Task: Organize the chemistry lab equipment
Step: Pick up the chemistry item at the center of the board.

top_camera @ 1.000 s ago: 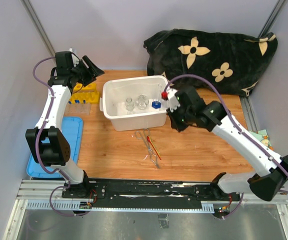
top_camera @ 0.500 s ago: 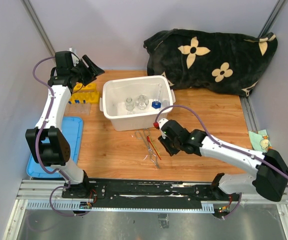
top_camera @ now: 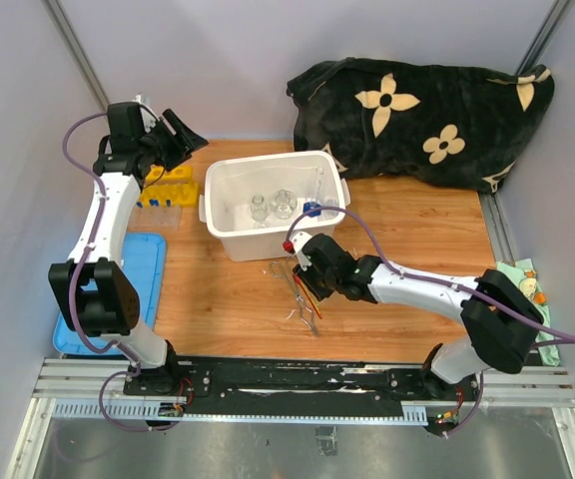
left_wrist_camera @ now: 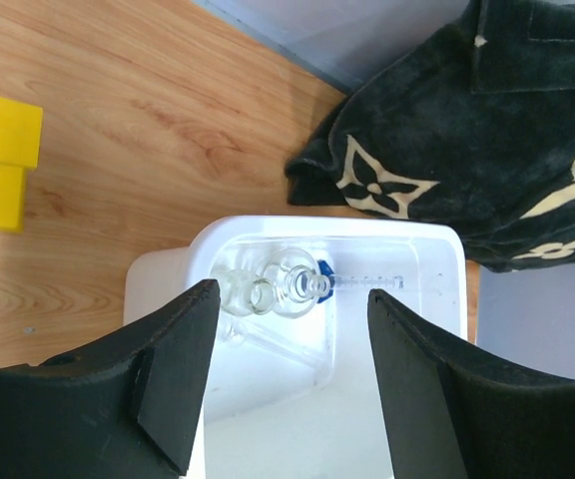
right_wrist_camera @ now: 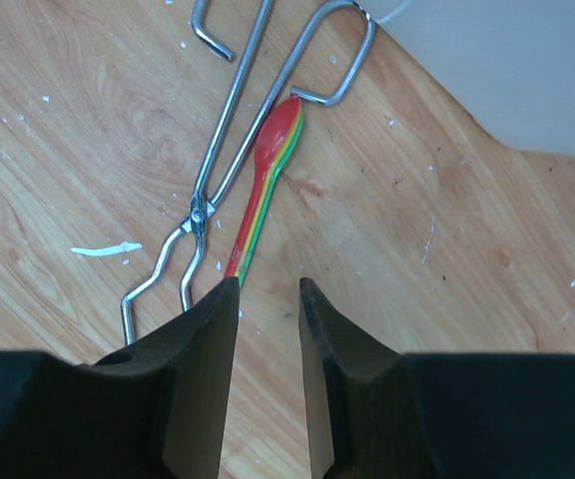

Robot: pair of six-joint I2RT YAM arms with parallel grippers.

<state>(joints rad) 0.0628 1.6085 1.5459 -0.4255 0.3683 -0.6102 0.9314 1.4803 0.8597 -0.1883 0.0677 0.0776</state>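
My right gripper (right_wrist_camera: 269, 282) hovers open with a narrow gap just above the wood, empty. Its left fingertip (right_wrist_camera: 223, 299) sits at the tail of the thin red-orange tool (right_wrist_camera: 266, 175). The metal tweezers (right_wrist_camera: 230, 150) lie beside the tool. From above, the right gripper (top_camera: 309, 291) is in front of the white bin (top_camera: 230, 235). My left gripper (left_wrist_camera: 292, 294) is open wide and empty, held high (top_camera: 183, 135). The bin (left_wrist_camera: 437, 299) holds clear beakers (left_wrist_camera: 240, 295), a flask (left_wrist_camera: 302, 284) and the blue-based glass piece (left_wrist_camera: 324, 275). The yellow rack (top_camera: 166, 187) stands left of the bin.
The black flower-patterned blanket (top_camera: 427, 115) is heaped at the back right, close to the bin's far corner. A blue lid (top_camera: 118, 299) lies at the left table edge. A small cloth (top_camera: 522, 279) is at the right edge. Bare wood (top_camera: 417, 225) stretches right of the bin.
My right gripper has left the bin's right rim and swung down-left to the tools on the table, and its jaws have opened. The left arm has not moved.
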